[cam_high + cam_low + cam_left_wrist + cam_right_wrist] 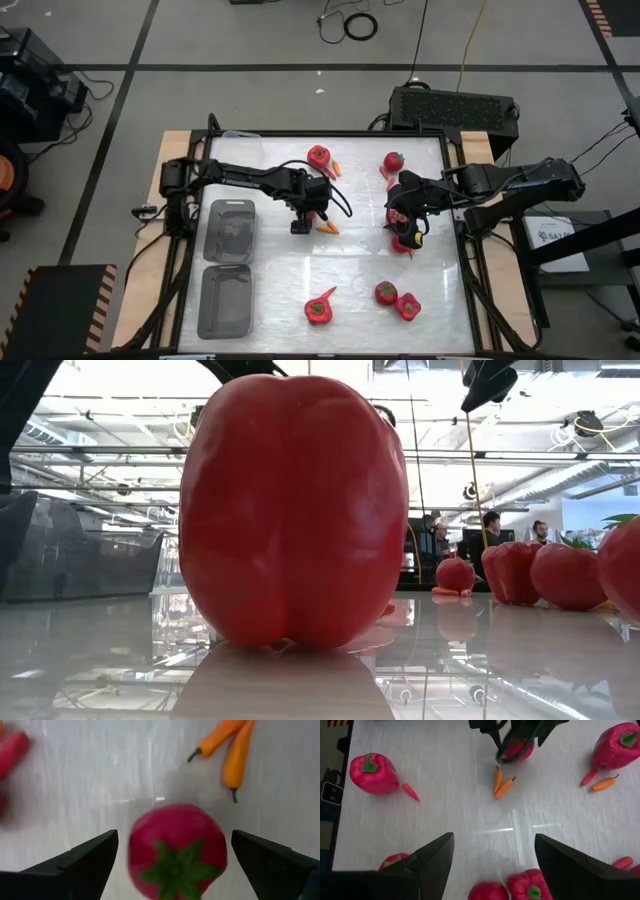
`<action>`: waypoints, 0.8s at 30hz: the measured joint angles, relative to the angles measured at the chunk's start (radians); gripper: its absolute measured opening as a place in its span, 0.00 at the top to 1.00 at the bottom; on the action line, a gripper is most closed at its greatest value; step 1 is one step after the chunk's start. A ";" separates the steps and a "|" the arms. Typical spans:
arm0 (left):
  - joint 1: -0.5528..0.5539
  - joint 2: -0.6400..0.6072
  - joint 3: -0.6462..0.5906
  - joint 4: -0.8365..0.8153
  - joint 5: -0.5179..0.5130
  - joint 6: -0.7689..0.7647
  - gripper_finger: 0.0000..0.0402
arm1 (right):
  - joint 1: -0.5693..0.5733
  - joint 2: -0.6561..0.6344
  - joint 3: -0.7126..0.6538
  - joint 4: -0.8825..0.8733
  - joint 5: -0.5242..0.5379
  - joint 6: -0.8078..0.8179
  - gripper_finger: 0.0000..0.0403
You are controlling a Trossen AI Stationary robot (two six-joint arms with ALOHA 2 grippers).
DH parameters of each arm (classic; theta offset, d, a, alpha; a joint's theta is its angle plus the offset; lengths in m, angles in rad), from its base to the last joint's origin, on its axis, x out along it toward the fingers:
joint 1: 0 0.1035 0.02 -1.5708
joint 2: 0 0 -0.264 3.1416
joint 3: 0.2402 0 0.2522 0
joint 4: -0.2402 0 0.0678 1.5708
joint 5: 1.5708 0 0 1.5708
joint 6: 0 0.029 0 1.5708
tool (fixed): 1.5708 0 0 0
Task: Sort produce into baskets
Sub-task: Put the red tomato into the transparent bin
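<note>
My left gripper (306, 217) is open and points down over a red tomato (177, 852) with a green stem. Its fingers stand on either side of the tomato with a gap on each side. Two orange chilies (227, 747) lie just beyond the tomato. My right gripper (405, 213) is open and empty above the table, over a cluster of red produce (532, 887). Two grey trays (230, 230) (222, 300) lie at the table's left. A red pepper and a tomato sit near the far edge.
A red pepper (318, 310), a tomato (385, 292) and another pepper (407, 306) lie near the front edge. The pepper (290, 510) fills the low view. Small red and orange chilies (410, 791) (605, 783) lie beside the peppers. People show far behind the table (490, 530).
</note>
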 joint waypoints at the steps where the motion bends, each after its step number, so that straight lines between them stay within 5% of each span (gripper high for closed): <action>1: 0.001 0.011 0.000 -0.003 0.002 0.000 0.01 | 0.000 0.000 0.000 0.000 0.000 0.000 0.33; 10: 0.000 0.038 0.000 0.006 0.010 0.002 0.03 | 0.000 0.000 0.000 -0.005 0.021 -0.003 0.33; 24: 0.011 0.029 0.000 -0.029 0.010 -0.005 0.26 | 0.000 0.000 0.000 -0.005 0.024 0.022 0.33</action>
